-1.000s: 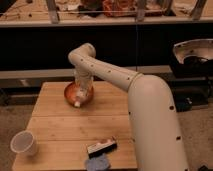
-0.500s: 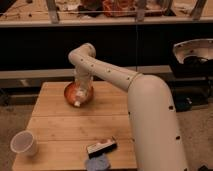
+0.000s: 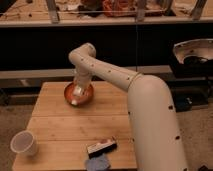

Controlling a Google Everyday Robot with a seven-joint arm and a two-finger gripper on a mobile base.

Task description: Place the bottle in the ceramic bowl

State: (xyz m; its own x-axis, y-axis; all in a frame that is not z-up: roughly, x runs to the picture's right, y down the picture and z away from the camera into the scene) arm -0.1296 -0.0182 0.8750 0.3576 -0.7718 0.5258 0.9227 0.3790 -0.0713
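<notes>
Bottle and ceramic bowl at the far side of the table

The ceramic bowl (image 3: 90, 93) is round and orange-red, standing upright on the far part of the wooden table (image 3: 60, 125). A pale bottle (image 3: 75, 99) shows inside it, toward the near left of the bowl; whether it stands or lies cannot be told. The gripper (image 3: 78, 91) is above the bowl, over its middle.

White cup (image 3: 23, 143); dark block (image 3: 101, 147); blue cloth (image 3: 98, 163)
</notes>
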